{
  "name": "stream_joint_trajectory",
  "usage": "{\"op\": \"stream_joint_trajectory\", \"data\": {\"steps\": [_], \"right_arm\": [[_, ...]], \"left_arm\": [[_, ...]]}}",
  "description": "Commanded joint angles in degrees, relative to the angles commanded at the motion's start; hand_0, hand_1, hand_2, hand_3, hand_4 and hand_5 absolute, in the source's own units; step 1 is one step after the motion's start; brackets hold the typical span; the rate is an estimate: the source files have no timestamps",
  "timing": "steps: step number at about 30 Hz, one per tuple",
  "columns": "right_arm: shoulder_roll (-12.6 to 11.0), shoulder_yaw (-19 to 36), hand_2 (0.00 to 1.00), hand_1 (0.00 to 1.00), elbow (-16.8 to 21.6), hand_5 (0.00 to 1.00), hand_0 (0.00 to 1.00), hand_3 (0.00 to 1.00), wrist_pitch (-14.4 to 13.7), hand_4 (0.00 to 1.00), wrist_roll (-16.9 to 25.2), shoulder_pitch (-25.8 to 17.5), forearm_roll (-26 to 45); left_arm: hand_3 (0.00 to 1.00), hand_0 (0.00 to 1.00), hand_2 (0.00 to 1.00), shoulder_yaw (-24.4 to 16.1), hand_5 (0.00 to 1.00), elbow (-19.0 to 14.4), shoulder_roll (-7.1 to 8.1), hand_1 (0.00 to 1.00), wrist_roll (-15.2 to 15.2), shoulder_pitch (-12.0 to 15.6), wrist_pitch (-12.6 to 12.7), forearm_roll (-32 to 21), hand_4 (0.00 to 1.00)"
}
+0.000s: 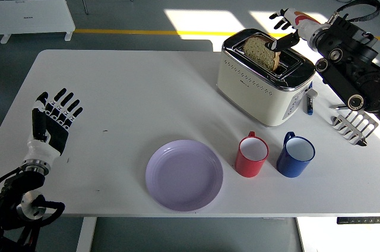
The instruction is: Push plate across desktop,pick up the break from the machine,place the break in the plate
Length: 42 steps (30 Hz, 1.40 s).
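Right hand (284,28) fingers spread, holding nothing, just beside bread slice (262,52) upright in toaster (264,79). Lilac plate (184,175) on white table (130,97), grey floor behind.

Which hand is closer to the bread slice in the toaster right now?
Right. The right hand reaches the bread in the toaster, fingers open. The left hand hovers open over the table's far left edge.

No readable text, labels, brands, numbers or signs appear anywhere. The toaster (265,77) has small dark marks on its front right corner, too small to read. The heater (34,3) at top left carries a tiny dark mark that is also illegible.
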Motion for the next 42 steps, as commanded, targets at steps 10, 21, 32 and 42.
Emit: {"op": "stream_joint_trajectory", "data": {"steps": [10,21,32,42], "right_arm": [[4.7,-2.6,0.660,0.699,-8.0,0.220,0.781,0.809,2.5,0.800,-1.9,5.4,-0.5],[9.7,-2.9,0.649,0.692,-15.4,0.256,0.775,0.804,3.3,0.797,-3.1,8.9,-0.1],[9.7,-5.9,0.624,0.675,-20.5,0.267,0.756,0.776,1.4,0.796,-2.6,9.9,1.8],[9.7,-7.1,0.592,0.641,-21.1,0.300,0.707,0.734,0.3,0.792,-1.7,9.6,4.1]], "left_arm": [[0.811,0.783,0.838,0.6,0.998,0.1,0.00,0.799,-0.1,-1.0,0.0,-0.1,0.581],[0.808,0.782,0.836,0.6,0.998,0.4,0.00,0.798,-0.4,-1.7,0.2,-0.2,0.580],[0.807,0.781,0.834,0.9,0.998,0.4,0.00,0.797,-0.6,-2.3,0.2,-0.2,0.581],[0.803,0.780,0.834,1.2,0.998,0.5,0.00,0.794,-0.6,-2.4,0.2,-0.2,0.580]]}}
